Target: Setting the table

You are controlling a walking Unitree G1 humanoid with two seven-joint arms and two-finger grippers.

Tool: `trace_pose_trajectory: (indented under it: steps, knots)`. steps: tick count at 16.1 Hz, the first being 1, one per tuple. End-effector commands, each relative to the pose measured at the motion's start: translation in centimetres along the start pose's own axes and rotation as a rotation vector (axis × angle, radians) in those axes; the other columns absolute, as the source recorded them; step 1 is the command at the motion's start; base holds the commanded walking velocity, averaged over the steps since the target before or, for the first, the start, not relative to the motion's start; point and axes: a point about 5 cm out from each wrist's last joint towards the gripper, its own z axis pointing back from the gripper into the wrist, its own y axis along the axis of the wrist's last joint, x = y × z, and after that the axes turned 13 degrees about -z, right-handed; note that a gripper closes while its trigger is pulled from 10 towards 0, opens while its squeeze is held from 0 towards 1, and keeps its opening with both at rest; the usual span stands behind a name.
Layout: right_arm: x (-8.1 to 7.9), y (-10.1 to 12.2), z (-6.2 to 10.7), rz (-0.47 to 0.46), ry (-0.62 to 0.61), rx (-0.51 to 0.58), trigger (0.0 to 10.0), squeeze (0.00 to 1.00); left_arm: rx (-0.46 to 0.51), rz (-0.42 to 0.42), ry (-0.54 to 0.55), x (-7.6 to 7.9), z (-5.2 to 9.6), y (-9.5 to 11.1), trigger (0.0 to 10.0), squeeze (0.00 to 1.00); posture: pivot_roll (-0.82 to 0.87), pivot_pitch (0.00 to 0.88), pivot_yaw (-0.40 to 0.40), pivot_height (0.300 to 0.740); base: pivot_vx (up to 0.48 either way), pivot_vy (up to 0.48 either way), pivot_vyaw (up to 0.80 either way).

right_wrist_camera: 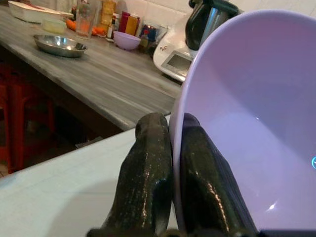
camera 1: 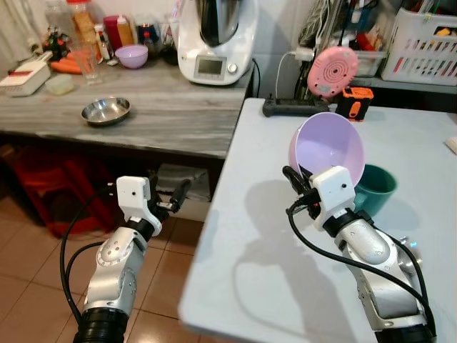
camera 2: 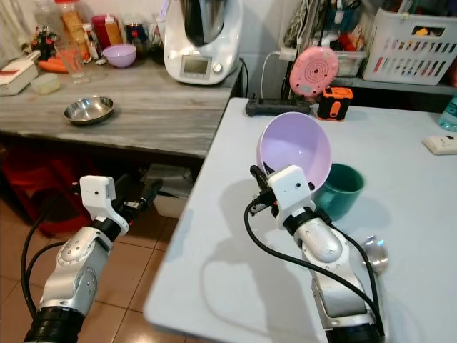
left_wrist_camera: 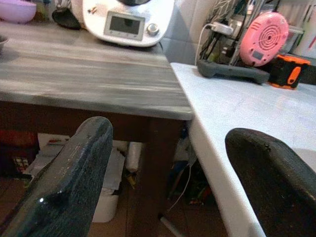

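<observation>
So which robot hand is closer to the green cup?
Right. The right gripper holds the purple bowl just beside the green cup; the left gripper hangs off the table's edge, over the floor.

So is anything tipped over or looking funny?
Yes: the lilac bowl is tilted up on its side above the white table, because the right tool pinches its rim. The teal cup behind stands upright.

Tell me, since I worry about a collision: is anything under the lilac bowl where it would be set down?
The right gripper holds the lilac bowl by its rim, tilted above the white table. The teal cup stands close beside it; the bare tabletop toward the near edge looks free.
</observation>
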Motion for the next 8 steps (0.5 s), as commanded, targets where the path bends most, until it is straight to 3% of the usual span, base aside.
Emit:
trace_pose_trajectory:
  steps: [1, 8]
  knots:
    - [-0.22, 1.06, -0.25, 0.022, 0.007, 0.036, 10.0, 0.00, 0.002, -0.018, 0.006, -0.37, -0.11, 0.18, 10.0, 0.00, -0.10, 0.000, 0.046, 0.740, 0.000, 0.401, -0.44]
    - [-0.58, 1.07, -0.47, 0.056, 0.026, 0.039, 10.0, 0.00, -0.004, -0.029, 0.005, -0.47, 0.05, -0.06, 10.0, 0.00, -0.10, 0.000, 0.051, 0.740, 0.000, 0.410, -0.06]
